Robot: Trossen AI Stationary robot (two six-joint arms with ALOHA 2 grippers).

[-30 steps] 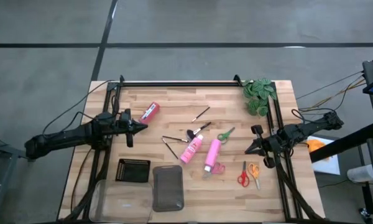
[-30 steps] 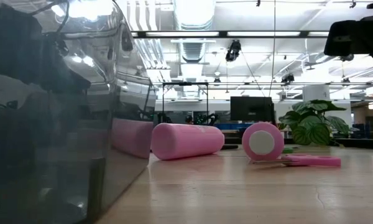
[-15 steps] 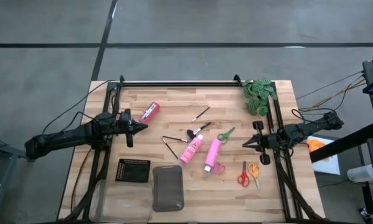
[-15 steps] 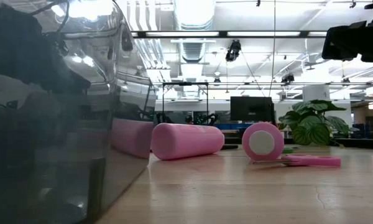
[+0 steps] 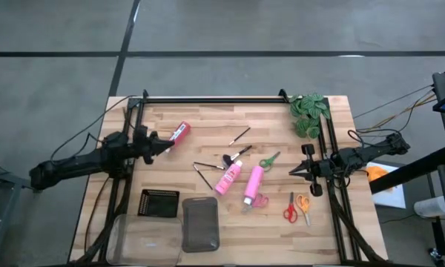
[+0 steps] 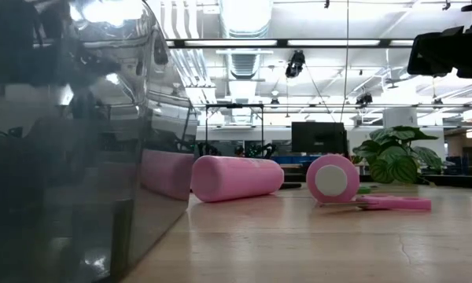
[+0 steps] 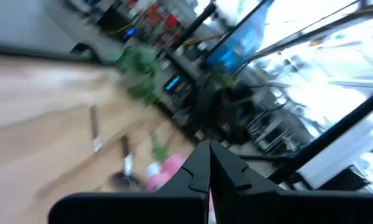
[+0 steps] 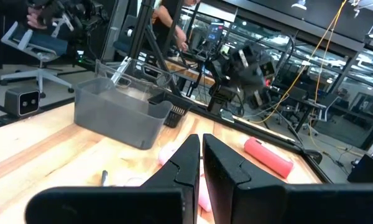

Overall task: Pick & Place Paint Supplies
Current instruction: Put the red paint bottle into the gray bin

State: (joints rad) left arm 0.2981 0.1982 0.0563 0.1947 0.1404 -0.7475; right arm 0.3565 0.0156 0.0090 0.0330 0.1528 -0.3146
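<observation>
From overhead, my left gripper (image 5: 165, 146) hovers jaws shut and empty just beside the red paint bottle (image 5: 178, 133) at upper left of the counter (image 5: 208, 111); my right gripper (image 5: 295, 171) waits, jaws shut, at the right edge. The bottle lies flat, long axis diagonal, one end toward the upper right; I cannot tell which. My worry: closed jaws descending would shove or roll it

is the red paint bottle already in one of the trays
No, the red paint bottle lies on the bare wood near the left gripper, away from the trays.
</observation>
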